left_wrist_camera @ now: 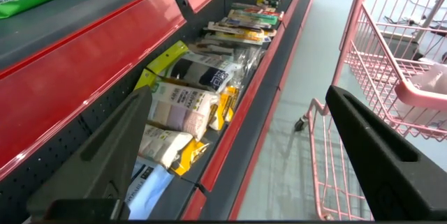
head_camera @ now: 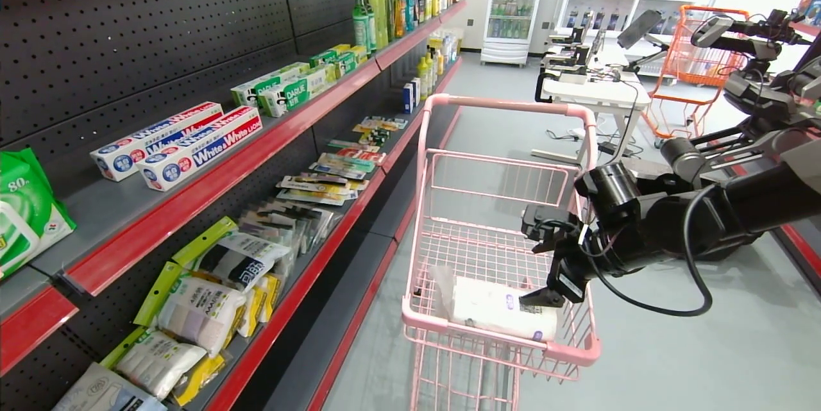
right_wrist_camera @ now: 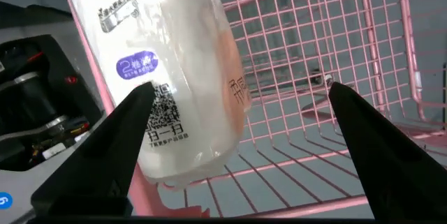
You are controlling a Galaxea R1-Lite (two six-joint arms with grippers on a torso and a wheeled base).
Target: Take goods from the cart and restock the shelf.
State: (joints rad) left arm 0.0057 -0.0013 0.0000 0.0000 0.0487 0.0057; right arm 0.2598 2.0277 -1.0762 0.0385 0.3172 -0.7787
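Observation:
A pink wire cart (head_camera: 507, 106) stands in the aisle beside the red-edged shelves (head_camera: 211, 183). A white soft pack (head_camera: 497, 311) with a code label lies in the cart's near corner. My right gripper (head_camera: 545, 299) hangs inside the cart just above the pack's right end, fingers open. In the right wrist view the white pack (right_wrist_camera: 178, 91) lies between and beyond the open fingers (right_wrist_camera: 115, 151). My left gripper (left_wrist_camera: 237, 154) is open and holds nothing, raised at about the top shelf's height, facing along the aisle beside the shelf.
The top shelf holds toothpaste boxes (head_camera: 183, 142), a green pack (head_camera: 25, 209) and bottles (head_camera: 375, 10). The middle shelf carries bagged goods (head_camera: 205, 308) and flat packets (head_camera: 327, 177). A white desk (head_camera: 593, 93) and an orange cart (head_camera: 696, 58) stand beyond.

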